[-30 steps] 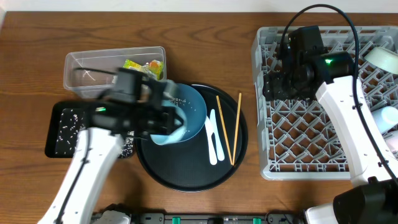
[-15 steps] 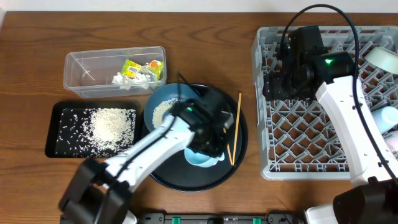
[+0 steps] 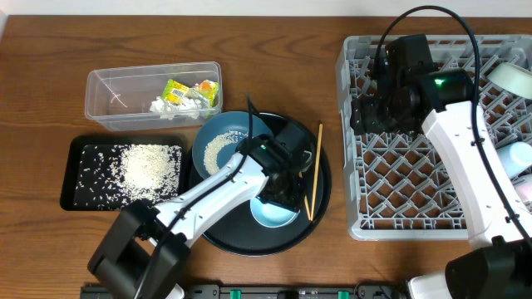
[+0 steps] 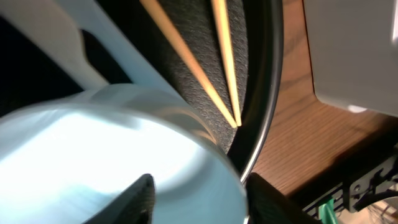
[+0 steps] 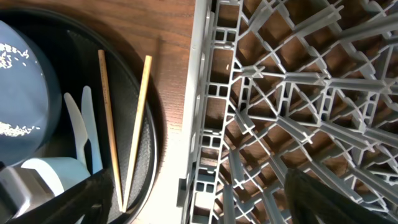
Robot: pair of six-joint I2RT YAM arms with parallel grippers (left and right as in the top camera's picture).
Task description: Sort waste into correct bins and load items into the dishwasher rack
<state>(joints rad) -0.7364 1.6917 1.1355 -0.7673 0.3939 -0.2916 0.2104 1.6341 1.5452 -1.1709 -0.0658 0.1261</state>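
— What is being released?
— A smooth, pale teal round bowl (image 3: 273, 214) is being released from the opening fingers of the left gripper (image 4: 198, 183), on the rimmed round black tray (image 3: 258, 242), beside thin wooden chopsticks (image 3: 314, 170).
— And the right gripper (image 5: 196, 199)?
— Held spread wide, empty, above the grey lattice plastic rack (image 3: 399, 191).

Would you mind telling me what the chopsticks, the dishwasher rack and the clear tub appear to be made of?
The chopsticks look like unfinished wood or bamboo: matte pale tan. The dishwasher rack seems moulded grey plastic, its lattice smooth and uniform. The clear tub is probably thin plastic, glossy and see-through.
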